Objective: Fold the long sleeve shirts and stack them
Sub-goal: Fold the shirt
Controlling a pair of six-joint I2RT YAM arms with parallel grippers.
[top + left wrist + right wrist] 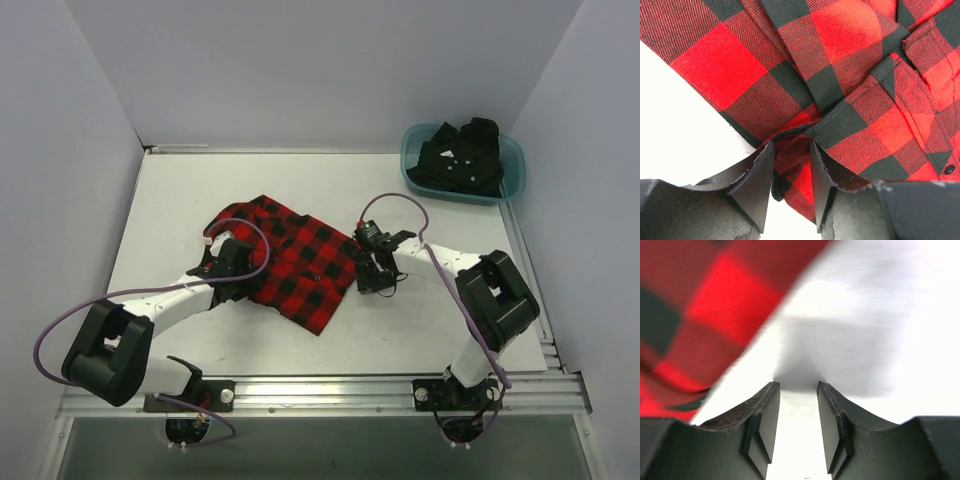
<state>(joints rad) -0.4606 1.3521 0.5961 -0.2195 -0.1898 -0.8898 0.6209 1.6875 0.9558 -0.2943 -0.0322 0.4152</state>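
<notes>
Left gripper part-open around the flannel's edge; right gripper empty beside it.
The red-and-black flannel shirt lies rumpled in the middle of the table, between the two arms. Left jaws are part-open around a bunched fold at its left edge, not yet closed on it. Right jaws are part-open over bare table just off its right edge, nothing between them; that view is blurred. The black shirt is heaped in the teal tub at the far right corner.
</notes>
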